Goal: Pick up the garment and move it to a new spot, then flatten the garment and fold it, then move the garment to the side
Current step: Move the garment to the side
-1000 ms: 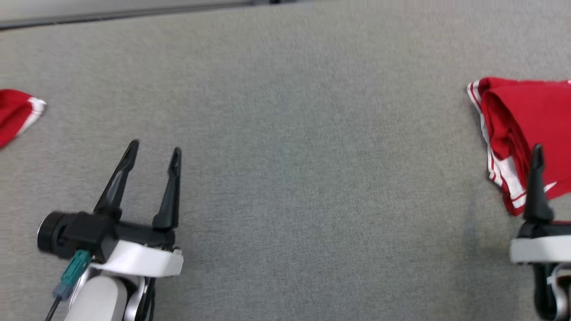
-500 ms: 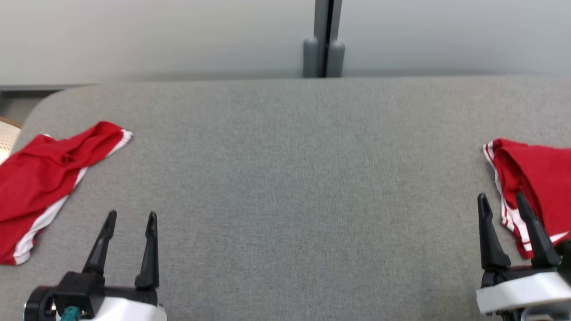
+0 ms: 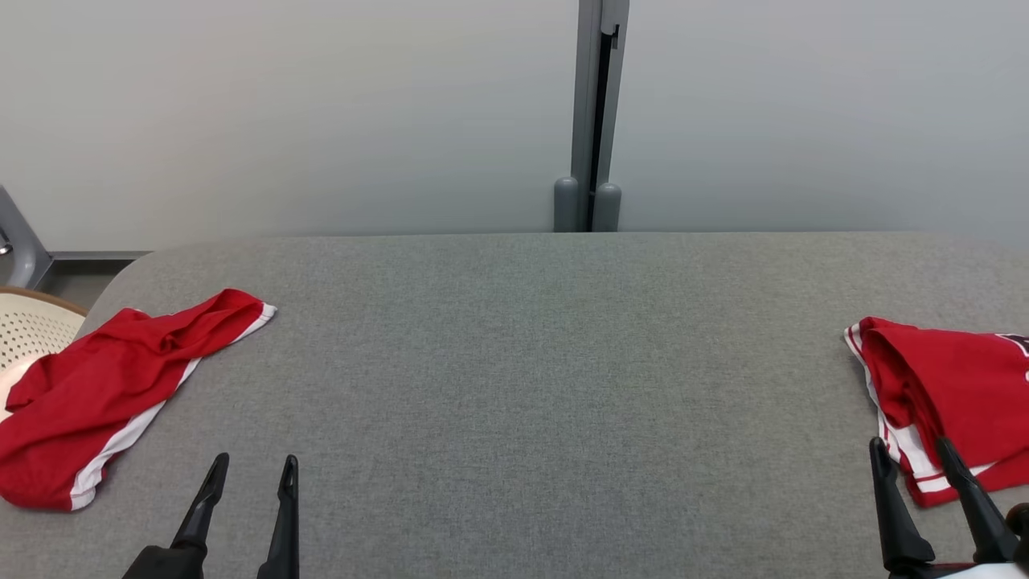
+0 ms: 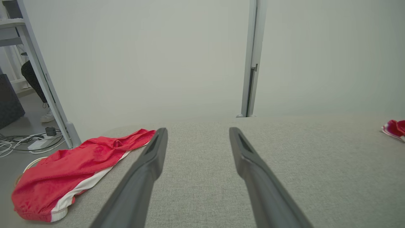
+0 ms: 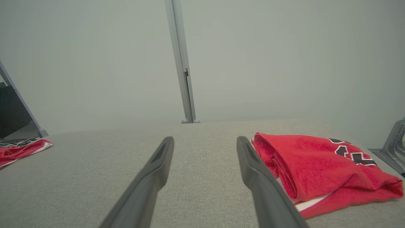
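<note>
A crumpled red garment with white trim [image 3: 120, 378] lies at the left end of the grey padded table [image 3: 522, 362], partly over its edge; the left wrist view has it [image 4: 79, 161] left of the fingers. A second red garment [image 3: 949, 386], folded and bearing dark numbers [image 5: 351, 152], lies at the table's right end. My left gripper [image 3: 254, 466] is open above bare table, to the right of the crumpled garment and apart from it. My right gripper [image 3: 909, 446] is open and empty, its fingers just left of the folded garment's near corner.
A pale perforated basket [image 3: 32, 330] stands beyond the table's left end. A light wall with a grey vertical post [image 3: 591, 121] rises behind the far edge. Cables and a metal frame leg [image 4: 47, 95] are on the floor at the left.
The head camera has tilted up, bringing the table's far edge, the wall and the whole left garment into view. Both grippers now sit lower in the picture and stay open.
</note>
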